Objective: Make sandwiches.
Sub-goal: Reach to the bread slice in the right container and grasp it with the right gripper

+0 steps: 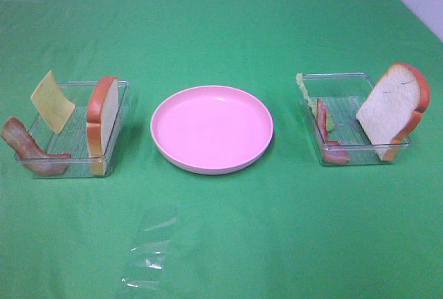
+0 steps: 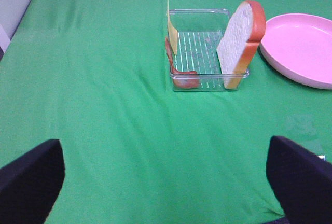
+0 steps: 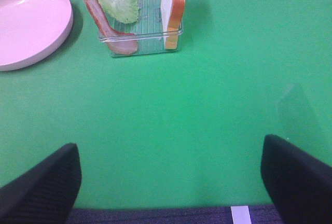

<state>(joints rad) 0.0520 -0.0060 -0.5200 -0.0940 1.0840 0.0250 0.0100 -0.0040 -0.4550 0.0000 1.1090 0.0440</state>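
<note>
The sandwiches' parts stand loose in two clear trays. The left tray (image 1: 76, 83) holds a yellow cheese square (image 1: 52, 102), a bacon strip (image 1: 28, 148) and an upright bread slice (image 1: 104, 115). The right tray (image 1: 336, 75) holds a lettuce leaf (image 1: 315, 102), bacon (image 1: 325, 133) and a leaning bread slice (image 1: 391, 109). Between them sits the bare pink plate (image 1: 211, 129). Neither gripper shows in the exterior high view. My left gripper (image 2: 166, 182) is open, well short of its tray (image 2: 199, 10). My right gripper (image 3: 171, 182) is open too, away from the lettuce (image 3: 111, 1) and bread (image 3: 174, 6).
Green cloth covers the table. A crumpled piece of clear film (image 1: 149, 254) lies on it in front of the plate, towards the left. The table's far corners show pale floor or wall.
</note>
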